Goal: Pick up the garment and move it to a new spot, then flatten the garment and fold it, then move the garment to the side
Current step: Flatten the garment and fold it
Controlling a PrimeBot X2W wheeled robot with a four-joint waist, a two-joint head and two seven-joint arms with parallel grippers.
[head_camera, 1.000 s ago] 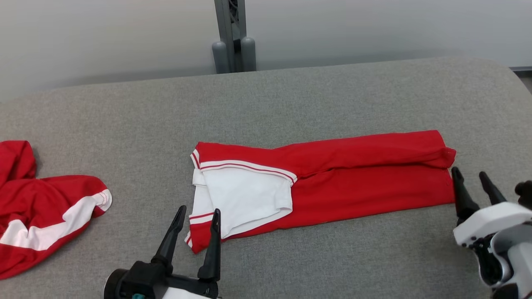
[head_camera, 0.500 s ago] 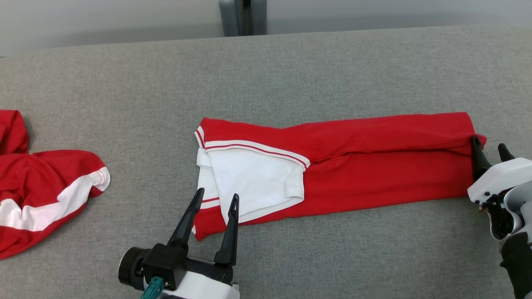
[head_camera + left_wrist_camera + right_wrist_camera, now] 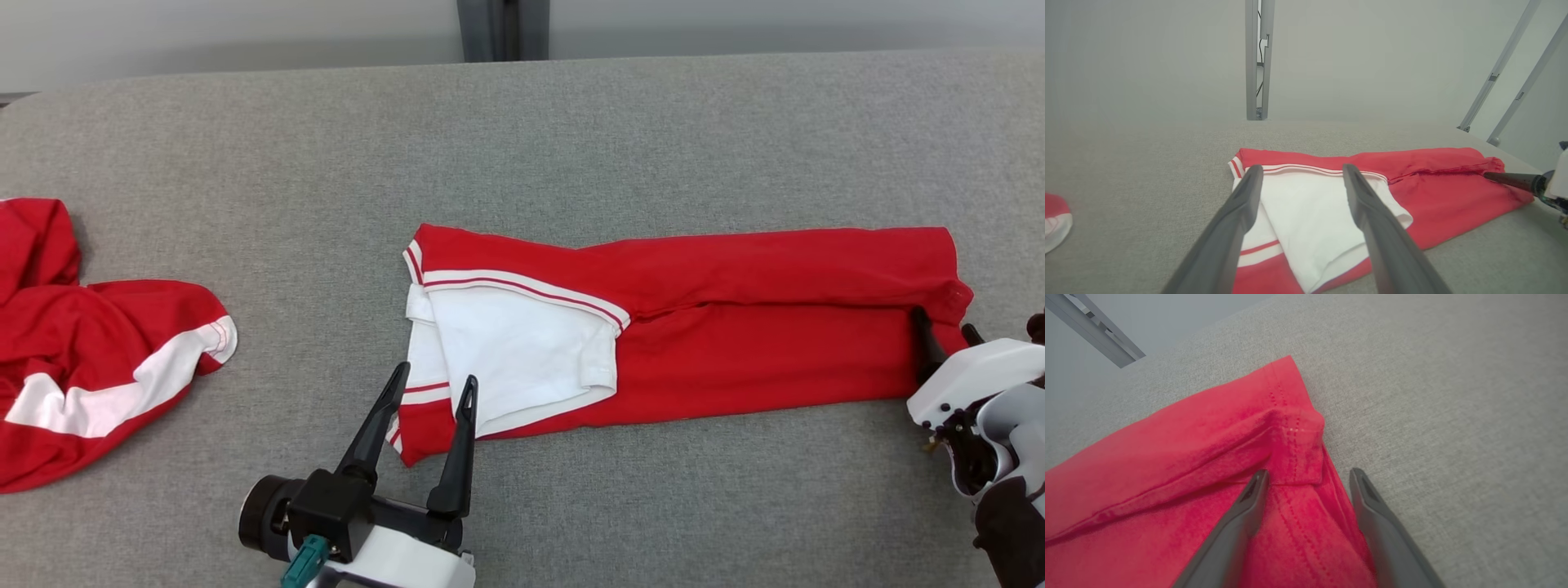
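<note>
The garment [image 3: 735, 327] is a red shirt with white sleeve panels, folded into a long strip across the grey surface; it also shows in the left wrist view [image 3: 1437, 183] and the right wrist view [image 3: 1208, 465]. My left gripper [image 3: 433, 382] stands open over the strip's near left corner, its fingertips astride the white sleeve [image 3: 1306, 204]. My right gripper [image 3: 945, 322] is open at the strip's right end, one finger over the red hem [image 3: 1298, 457] and the other over the bare grey surface. Nothing is gripped by either.
A second red and white garment [image 3: 90, 359] lies crumpled at the far left of the grey padded table [image 3: 571, 131]. A grey metal post [image 3: 502, 28] rises behind the table's far edge.
The head camera has tilted down and shifted. Both grippers have come in over the strip's ends, the right one from just off the right edge onto the hem. Both stayed open.
</note>
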